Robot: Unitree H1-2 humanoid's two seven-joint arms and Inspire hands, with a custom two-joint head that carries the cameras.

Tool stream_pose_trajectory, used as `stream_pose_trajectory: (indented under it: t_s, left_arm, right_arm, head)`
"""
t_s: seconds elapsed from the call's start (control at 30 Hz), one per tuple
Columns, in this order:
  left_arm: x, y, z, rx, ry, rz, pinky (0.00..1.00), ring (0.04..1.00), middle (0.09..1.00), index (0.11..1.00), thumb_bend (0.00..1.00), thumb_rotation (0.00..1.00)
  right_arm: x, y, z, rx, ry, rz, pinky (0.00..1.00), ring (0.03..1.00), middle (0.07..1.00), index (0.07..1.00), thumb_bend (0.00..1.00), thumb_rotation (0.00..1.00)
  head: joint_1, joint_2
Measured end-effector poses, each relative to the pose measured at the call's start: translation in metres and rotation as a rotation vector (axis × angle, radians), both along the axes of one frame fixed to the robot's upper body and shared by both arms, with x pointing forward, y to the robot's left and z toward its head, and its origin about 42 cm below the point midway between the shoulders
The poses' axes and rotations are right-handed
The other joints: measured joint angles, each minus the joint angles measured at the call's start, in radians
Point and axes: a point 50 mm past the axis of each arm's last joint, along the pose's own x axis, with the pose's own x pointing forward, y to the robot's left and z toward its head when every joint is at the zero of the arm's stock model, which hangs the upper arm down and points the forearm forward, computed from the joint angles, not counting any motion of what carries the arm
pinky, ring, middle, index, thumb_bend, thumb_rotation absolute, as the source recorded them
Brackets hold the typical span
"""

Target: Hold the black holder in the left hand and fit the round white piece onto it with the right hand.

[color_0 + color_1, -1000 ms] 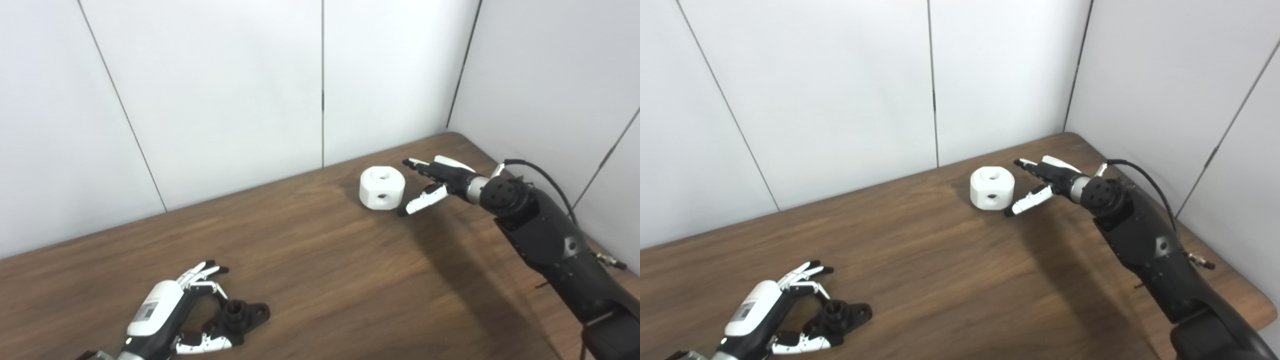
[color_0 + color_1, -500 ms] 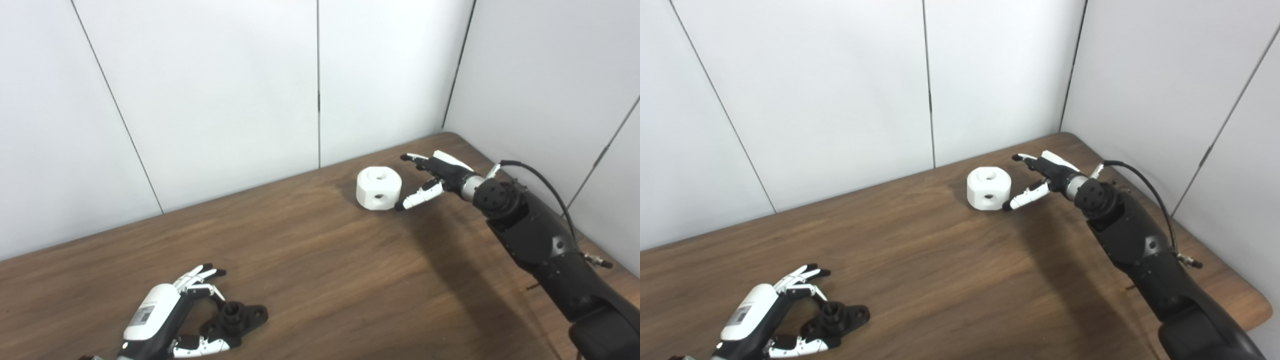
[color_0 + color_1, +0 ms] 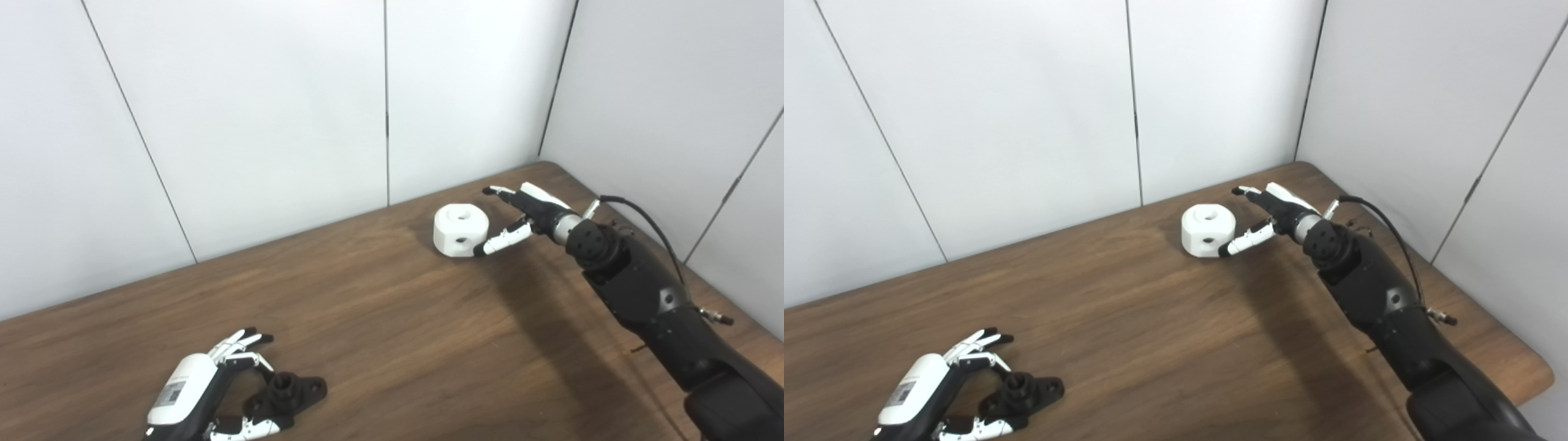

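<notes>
Black holder flat on the wooden table near its front-left corner, round collar up, flange with a hole pointing right. Cupped by the left hand: fingers spread over the far side, thumb along the near side; contact impossible to confirm, holder not lifted. Round white piece well apart from that, near the table's far-right corner, resting on the wood with 1 hole facing up and 1 facing front. Right hand just beside its right side, spread open and holding nothing, upper fingers reaching past the top edge, thumb low by the base, tip at or almost at the piece's lower right corner. Black forearm running back along the right edge, a cable looping off the wrist. White wall panels behind the far edge
</notes>
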Motion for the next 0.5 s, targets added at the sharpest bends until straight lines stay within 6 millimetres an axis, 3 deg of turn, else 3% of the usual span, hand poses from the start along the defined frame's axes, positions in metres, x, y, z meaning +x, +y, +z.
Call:
stream_pose_trajectory:
  t_s: [0.5]
  left_arm:
    - [0.000,0.000,0.000,0.000,0.001,0.001,0.92,0.947,0.868,0.485,0.52,0.04]
  right_arm:
    - [0.009,0.016,0.002,-0.066,0.026,0.051,0.86,0.976,0.989,0.944,0.97,0.34]
  head:
    - [0.015,0.012]
